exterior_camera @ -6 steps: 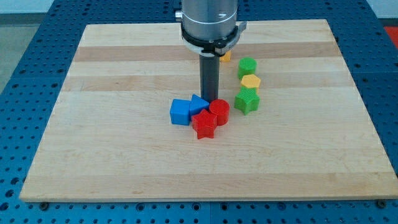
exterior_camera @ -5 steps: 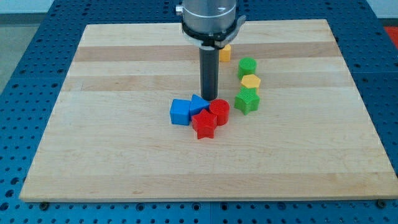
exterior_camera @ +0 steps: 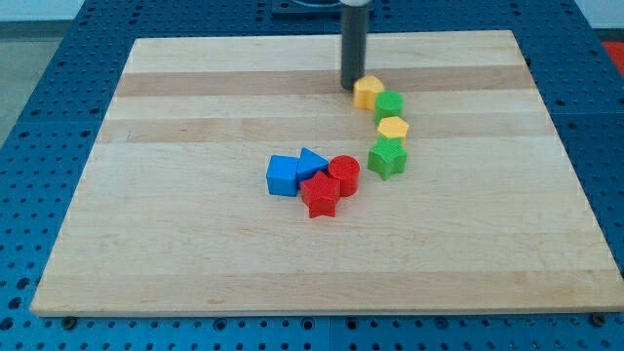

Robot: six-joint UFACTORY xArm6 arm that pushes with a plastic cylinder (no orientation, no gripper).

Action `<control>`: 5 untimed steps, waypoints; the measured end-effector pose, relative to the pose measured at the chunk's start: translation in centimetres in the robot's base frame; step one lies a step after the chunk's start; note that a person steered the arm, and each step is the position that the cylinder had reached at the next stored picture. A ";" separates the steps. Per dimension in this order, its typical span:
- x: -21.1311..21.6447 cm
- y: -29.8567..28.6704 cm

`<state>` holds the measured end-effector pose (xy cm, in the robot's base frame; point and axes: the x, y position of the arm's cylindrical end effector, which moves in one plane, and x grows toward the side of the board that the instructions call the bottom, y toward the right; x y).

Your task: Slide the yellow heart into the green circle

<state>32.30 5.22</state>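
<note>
My tip (exterior_camera: 352, 88) sits just left of the yellow heart (exterior_camera: 368, 92), seemingly touching the green circle (exterior_camera: 389, 105).

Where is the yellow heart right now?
The yellow heart sits toward the view's top, right of centre, touching the green circle, with my tip just at its left.

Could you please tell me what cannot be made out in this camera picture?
- Arm body: cut off by the view's top edge; only the dark rod shows, my tip just left of the yellow heart block.
- Whether my tip touches the heart: too close to tell.
- Contact between the heart and the green circle block: appears touching, unclear.
- Blue triangular block: lower part hidden by the red star block.
</note>
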 end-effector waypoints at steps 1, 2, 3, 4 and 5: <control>3.5 0.4; 5.1 0.9; 5.1 0.6; 5.9 -1.2; 9.1 -3.0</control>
